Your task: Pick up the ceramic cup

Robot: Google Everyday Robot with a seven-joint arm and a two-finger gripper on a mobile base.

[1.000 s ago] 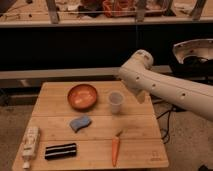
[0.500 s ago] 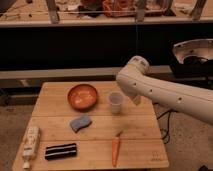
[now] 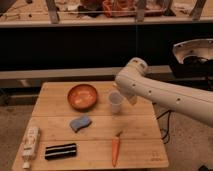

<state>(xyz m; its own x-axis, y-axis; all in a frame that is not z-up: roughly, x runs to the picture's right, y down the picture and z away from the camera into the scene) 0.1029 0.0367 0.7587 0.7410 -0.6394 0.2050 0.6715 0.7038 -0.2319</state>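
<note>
The ceramic cup (image 3: pixel 115 101) is small, whitish and without a handle. It stands upright on the wooden table (image 3: pixel 142 131), right of centre. My white arm reaches in from the right and bends down over the table's far right part. My gripper (image 3: pixel 128 97) hangs at the arm's end, just right of the cup's rim and mostly hidden by the wrist. It is open and holds nothing.
An orange-brown bowl (image 3: pixel 82 96) sits left of the cup. A blue sponge (image 3: pixel 80 122) lies in front of the bowl, and a carrot (image 3: pixel 115 148) near the front edge. A black bar (image 3: pixel 61 150) and a white bottle (image 3: pixel 30 145) lie front left. A dark shelf runs behind the table.
My arm has swung down and to the left, bringing the gripper close to the cup's right side. The cup and the other objects have stayed put.
</note>
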